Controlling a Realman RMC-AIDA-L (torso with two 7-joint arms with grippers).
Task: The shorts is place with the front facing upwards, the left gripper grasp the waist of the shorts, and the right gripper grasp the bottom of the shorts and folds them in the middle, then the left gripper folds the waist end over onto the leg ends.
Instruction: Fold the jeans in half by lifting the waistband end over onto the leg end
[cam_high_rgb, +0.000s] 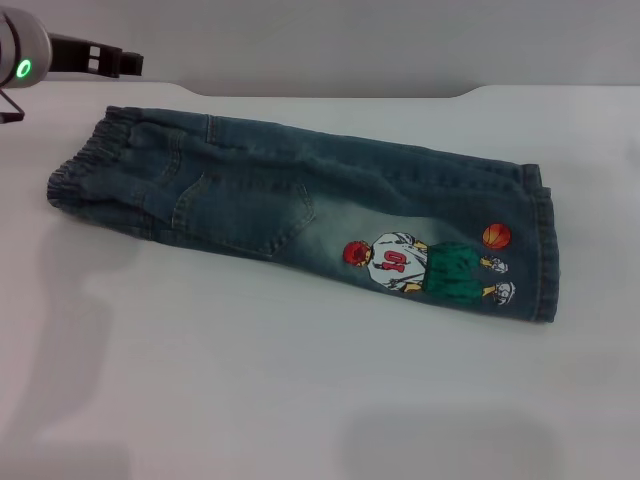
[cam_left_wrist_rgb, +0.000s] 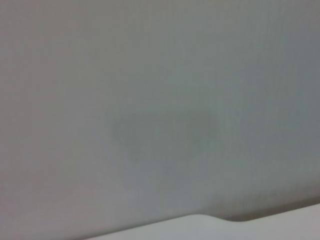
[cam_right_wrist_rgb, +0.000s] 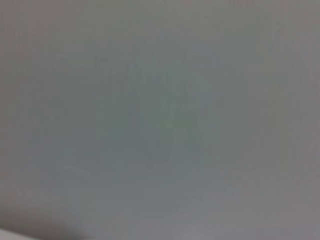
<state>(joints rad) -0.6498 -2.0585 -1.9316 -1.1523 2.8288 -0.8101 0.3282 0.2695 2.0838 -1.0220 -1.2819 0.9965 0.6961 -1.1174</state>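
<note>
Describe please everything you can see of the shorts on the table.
The shorts look like faded blue-green denim and are already folded in the middle, one leg over the other. They lie flat on the white table, with the ruched waist toward the robot's left and the stitched leg hems toward its right. A patch pocket faces up, and a cartoon basketball player is printed near the hem. Nothing touches them except the table.

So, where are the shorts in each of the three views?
Head view: the shorts lie folded lengthwise across the middle of the white table, waist toward the robot's left, cartoon print near the leg ends.
Left wrist view: not in it.
Right wrist view: not in it.
Shared landmark: the table's notched far edge, in head and left wrist views.
</note>
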